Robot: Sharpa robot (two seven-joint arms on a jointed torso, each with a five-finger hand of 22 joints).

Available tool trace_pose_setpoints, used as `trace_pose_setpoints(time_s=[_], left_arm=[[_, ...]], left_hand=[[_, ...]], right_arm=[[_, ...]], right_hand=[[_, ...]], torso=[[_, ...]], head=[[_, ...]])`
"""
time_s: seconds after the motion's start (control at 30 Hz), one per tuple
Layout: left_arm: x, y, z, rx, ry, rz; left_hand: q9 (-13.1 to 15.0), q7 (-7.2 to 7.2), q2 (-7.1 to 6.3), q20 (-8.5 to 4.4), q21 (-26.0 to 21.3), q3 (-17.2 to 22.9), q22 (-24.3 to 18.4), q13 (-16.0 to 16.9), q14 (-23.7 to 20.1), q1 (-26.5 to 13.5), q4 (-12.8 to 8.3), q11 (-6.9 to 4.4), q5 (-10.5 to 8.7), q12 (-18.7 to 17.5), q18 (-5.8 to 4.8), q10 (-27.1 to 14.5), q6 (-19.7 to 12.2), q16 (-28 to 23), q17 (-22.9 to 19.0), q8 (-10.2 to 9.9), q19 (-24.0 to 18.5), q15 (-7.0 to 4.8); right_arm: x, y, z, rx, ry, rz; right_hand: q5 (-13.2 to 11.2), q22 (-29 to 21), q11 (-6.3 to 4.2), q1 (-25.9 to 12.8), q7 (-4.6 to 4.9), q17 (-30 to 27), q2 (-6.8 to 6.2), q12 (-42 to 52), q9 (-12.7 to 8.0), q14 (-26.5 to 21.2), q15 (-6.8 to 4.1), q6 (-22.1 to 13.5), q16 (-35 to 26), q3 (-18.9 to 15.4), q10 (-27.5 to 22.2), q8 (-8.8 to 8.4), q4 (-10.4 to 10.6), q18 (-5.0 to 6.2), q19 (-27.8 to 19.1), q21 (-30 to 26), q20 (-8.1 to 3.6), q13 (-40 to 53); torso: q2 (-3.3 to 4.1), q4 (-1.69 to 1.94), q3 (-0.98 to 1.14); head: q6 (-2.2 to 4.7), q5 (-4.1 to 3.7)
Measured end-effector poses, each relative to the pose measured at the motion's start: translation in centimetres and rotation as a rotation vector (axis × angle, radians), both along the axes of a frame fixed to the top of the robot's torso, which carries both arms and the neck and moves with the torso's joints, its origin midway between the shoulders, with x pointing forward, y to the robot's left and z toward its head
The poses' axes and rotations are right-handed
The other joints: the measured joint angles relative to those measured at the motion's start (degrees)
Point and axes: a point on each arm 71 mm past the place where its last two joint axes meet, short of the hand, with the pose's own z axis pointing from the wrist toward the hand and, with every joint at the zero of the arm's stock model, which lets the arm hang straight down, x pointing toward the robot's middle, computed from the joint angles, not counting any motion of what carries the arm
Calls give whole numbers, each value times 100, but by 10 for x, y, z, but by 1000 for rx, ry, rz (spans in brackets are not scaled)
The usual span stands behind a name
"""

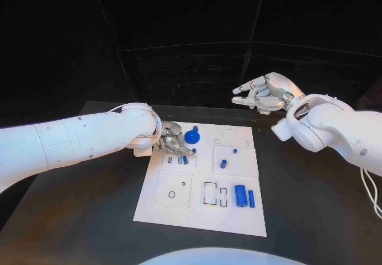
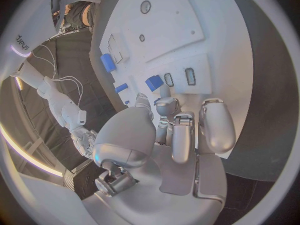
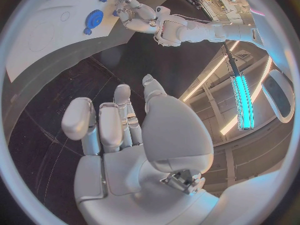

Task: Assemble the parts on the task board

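A small blue part (image 2: 154,82) is being reached for by the left hand (image 1: 171,141) at the task board's (image 1: 199,218) upper left, probably to fit it in. The right hand (image 1: 263,94) is kept open, upper right.

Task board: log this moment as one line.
left hand: at small blue part on white task board, holding nothing yet | right hand: raised off board, holding nothing

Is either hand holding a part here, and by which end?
Left hand is at a small blue part on the task board but doesn't hold it yet; right hand holds nothing.
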Motion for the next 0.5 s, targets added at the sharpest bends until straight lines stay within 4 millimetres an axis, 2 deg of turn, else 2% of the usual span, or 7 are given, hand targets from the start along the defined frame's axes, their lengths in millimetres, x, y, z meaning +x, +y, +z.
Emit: trace_pose_setpoints(time_s=[0.5], left_arm=[[0,-7,-1,16,18,-24]], left_hand=[[37,21,2,0,0,32,30,20,0,43,-32,0,0,22,0,0,-21,0,-1,34,0,0]], right_arm=[[1,2,0,-1,0,4]], right_hand=[[34,-6,21,0,0,-8,0,0,0,0,0,0,0,-15,-21,0,15,0,0,-22,0,-7]], torso=[[1,2,2]], head=[[-35,-10]])
